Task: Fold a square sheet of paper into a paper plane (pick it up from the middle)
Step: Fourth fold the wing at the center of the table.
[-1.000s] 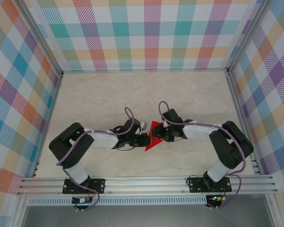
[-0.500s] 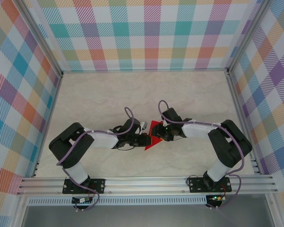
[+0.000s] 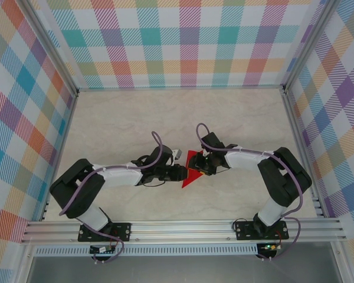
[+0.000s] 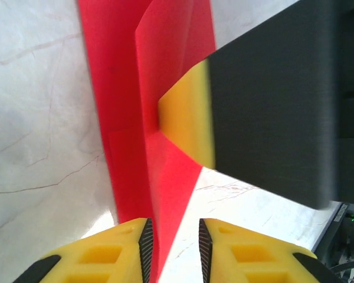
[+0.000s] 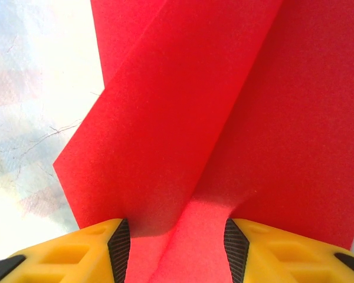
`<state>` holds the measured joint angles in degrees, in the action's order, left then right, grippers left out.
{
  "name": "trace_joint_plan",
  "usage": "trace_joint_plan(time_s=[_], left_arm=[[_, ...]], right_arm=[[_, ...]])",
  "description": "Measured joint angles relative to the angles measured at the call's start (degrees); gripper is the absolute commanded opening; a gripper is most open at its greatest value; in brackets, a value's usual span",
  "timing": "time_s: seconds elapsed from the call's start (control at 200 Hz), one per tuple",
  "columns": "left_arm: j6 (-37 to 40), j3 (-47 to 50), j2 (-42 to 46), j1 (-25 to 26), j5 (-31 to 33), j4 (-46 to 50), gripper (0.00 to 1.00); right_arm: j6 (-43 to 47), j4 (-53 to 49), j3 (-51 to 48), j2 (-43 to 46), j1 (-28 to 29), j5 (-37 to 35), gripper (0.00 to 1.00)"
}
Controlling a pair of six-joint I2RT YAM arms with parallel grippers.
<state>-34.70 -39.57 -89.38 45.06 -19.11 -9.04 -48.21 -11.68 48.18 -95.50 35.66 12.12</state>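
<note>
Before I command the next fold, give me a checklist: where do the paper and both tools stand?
1. Folded bright red paper sheet lies between both tools: ok.
2. Left tool jaws apart, paper edge in the gap, unpinched: ok.
3. Right tool jaws apart over the paper: ok.
4. Right tool's yellow finger touches the raised flap: ok.
5. Paper flat on the pale marble-patterned table: not ok, one flap stands up.
6. Edges aligned along the crease: cannot tell.

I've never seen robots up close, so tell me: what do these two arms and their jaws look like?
The left arm and right arm match: black joints, white sleeves on the forearms, a purple cable looping along each. The jaws have yellow fingers with black ribbed pads inside.
</note>
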Motion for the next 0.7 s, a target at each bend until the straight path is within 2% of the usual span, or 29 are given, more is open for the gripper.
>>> trace_joint_plan(time_s=[0.21,0.435,0.7], left_arm=[[-0.9,0.9,3.3,0.0,2.7,1.0,0.27],[-3.3,2.3,1.8,0.2,1.4,-3.3,0.22],[-3.7,2.2,-0.4,0.3,0.2,-6.4,0.20]], right_arm=[[-1.0,-1.8,1.4,-0.8,0.0,-0.6,0.48],[-1.9,-4.0,2.9,-1.8,0.0,-0.9,0.46],[-2.2,-6.3,4.5,-2.8,0.0,-1.2,0.44]])
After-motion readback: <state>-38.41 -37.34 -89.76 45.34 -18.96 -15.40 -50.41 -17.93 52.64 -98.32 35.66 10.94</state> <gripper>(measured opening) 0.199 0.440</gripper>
